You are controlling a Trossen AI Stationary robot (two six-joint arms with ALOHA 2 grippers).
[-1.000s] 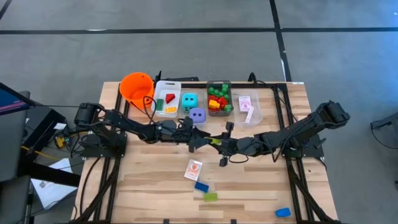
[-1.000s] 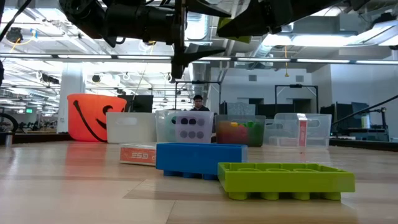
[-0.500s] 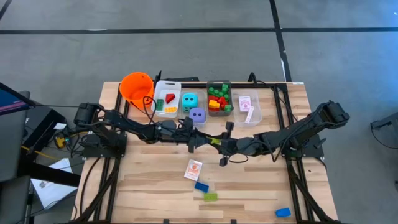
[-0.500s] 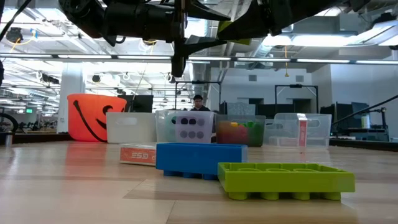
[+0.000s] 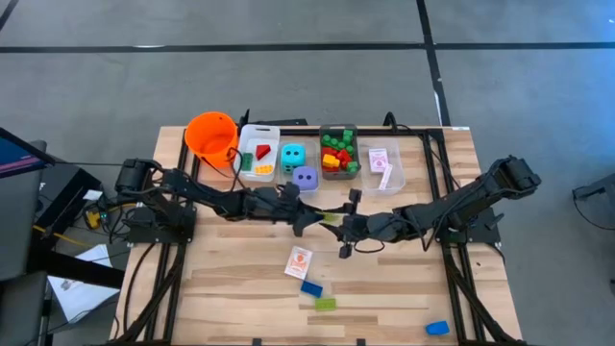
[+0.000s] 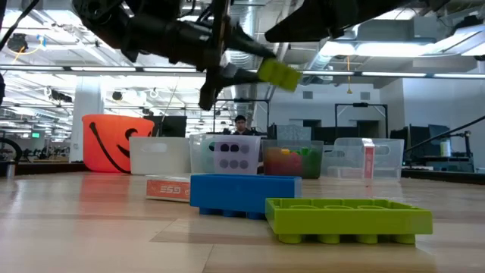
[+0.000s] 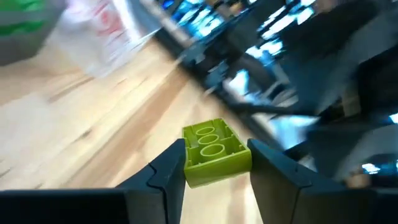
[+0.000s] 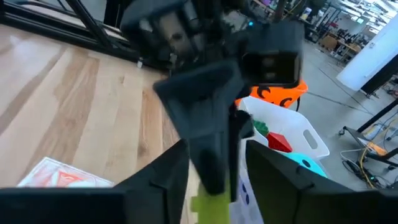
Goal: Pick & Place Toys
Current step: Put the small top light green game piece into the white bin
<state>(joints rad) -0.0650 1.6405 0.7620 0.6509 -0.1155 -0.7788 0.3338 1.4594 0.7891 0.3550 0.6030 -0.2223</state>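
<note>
A small yellow-green brick hangs in the air above the middle of the table, and my left gripper is shut on it. In the low view the brick sticks out past the left fingertips and tilts downward. My right gripper faces it from the table's right. Its fingers stand apart on either side of the left gripper's tip and do not hold the brick. On the table lie a red-backed card pack, a blue brick, a flat green brick and another blue brick. My left gripper pinches the brick by two opposite side walls between its two fingers, with the hollow underside showing. The fingers reach in from the table's left, slanting a little downward. The brick juts out beyond the fingertips, lifted well clear of the table.
Along the far edge stand an orange bucket, a clear bin with a red wedge, a teal die, a purple die, a bin of bricks and a bin of cards. There is bare wood near the front left.
The brick, held up by my right gripper before, now sits in my left gripper. The left gripper has taken hold and tipped its nose downward, carrying the brick lower and clear of my right gripper. The right gripper has let go and kept its place.
</note>
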